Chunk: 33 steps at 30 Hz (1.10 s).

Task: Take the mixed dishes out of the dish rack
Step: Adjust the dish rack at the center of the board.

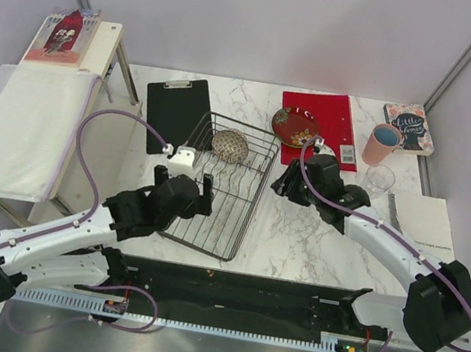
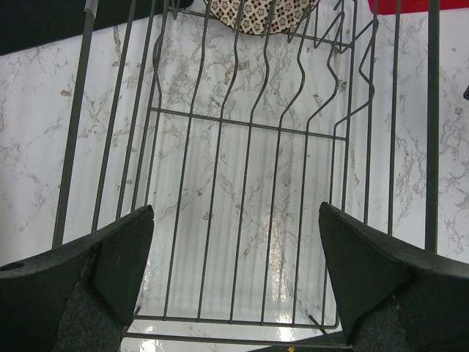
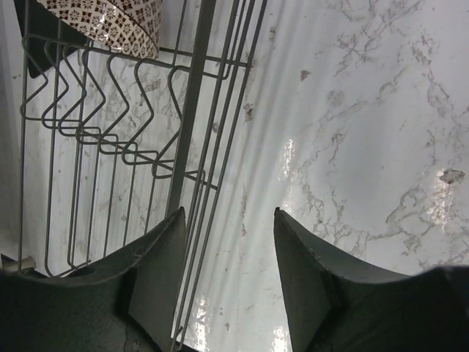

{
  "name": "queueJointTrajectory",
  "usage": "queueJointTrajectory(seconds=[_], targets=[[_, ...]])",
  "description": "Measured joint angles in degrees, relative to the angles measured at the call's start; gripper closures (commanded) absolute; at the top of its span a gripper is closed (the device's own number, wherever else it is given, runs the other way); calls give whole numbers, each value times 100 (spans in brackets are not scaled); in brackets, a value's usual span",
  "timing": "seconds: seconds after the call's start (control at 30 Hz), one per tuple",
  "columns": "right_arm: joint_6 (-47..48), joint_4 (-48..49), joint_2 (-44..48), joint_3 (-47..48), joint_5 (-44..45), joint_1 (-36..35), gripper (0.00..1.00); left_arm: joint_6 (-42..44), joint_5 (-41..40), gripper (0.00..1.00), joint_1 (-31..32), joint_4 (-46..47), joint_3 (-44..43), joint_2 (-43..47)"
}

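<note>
The black wire dish rack [image 1: 249,207] stands mid-table. The beige mesh-patterned bowl [image 1: 230,145] lies in its far end; it also shows in the left wrist view [image 2: 262,15] and the right wrist view [image 3: 110,26]. My left gripper [image 1: 184,184] is open and empty above the rack's near part [image 2: 249,126]. My right gripper [image 1: 284,184] is open and empty just right of the rack's side [image 3: 189,125]. The dark red patterned plate [image 1: 295,126], pink cup [image 1: 382,144] and clear glass [image 1: 380,178] stand on the table at the right. The grey mug and lime-green plate are out of view.
A black clipboard [image 1: 176,112] lies left of the rack. A red folder [image 1: 333,120] lies under the plate. A book [image 1: 409,126] and a notepad [image 1: 422,223] are at the right edge. A side shelf with a white cloth [image 1: 17,130] stands left.
</note>
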<state>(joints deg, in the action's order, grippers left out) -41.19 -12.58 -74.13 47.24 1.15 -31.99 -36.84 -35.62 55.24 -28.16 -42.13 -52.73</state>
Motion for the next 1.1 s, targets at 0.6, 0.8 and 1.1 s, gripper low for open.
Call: queueJointTrajectory(seconds=[0.6,0.8,1.1], targets=[[-472,507,-855,129,-164,-841,88,-116,-26,1,0,-4,256,328],[-907,308,-866,192,94,-774,100,-116,-33,1,0,-4,315,457],[-494,-284,-997,570,280,-721,100,-111,-55,1,0,-7,315,422]])
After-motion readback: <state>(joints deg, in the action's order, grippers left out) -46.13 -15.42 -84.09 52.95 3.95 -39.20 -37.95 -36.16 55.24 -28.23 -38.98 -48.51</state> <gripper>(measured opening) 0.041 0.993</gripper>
